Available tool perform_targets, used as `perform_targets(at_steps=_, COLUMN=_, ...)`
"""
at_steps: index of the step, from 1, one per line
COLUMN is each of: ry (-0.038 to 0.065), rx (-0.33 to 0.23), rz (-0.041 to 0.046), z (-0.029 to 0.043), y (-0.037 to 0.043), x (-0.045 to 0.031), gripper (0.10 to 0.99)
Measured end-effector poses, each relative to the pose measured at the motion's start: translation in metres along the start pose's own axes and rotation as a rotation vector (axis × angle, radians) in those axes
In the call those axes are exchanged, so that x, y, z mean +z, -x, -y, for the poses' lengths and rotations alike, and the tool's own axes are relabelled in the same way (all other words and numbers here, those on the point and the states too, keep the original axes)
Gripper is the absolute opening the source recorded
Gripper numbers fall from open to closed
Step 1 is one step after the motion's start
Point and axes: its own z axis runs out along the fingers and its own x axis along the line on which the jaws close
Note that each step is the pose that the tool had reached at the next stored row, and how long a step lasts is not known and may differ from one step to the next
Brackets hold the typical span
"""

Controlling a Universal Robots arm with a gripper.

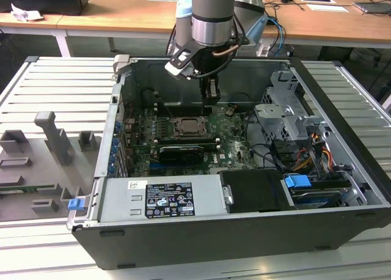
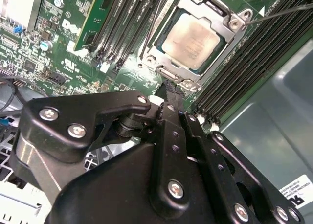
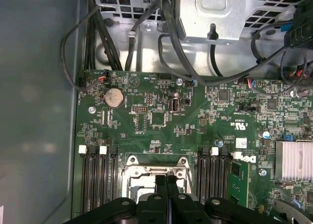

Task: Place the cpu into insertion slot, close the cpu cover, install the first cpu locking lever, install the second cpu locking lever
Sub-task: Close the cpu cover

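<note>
The cpu, a pale silver square, lies in the insertion slot on the green board. The cpu cover, a silver frame, lies flat around the chip. A thin metal locking lever runs out from one corner of the socket. My gripper is shut, its black fingers pressed together with nothing between them. Its tips hang just off the socket's edge in both wrist views, with the gripper right over the frame's rim. In the exterior view the gripper hangs inside the case, above the socket's far side.
Black memory slots flank the socket on both sides. A grey drive cage with cables stands at the exterior view's right, and a power supply sits at the front. The case walls close in all around.
</note>
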Motion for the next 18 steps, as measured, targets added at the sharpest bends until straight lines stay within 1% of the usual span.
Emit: perform_targets(at_steps=18, ry=0.0, rx=0.0, rz=0.0, z=0.0193, y=-0.0007, x=-0.0009, gripper=0.106)
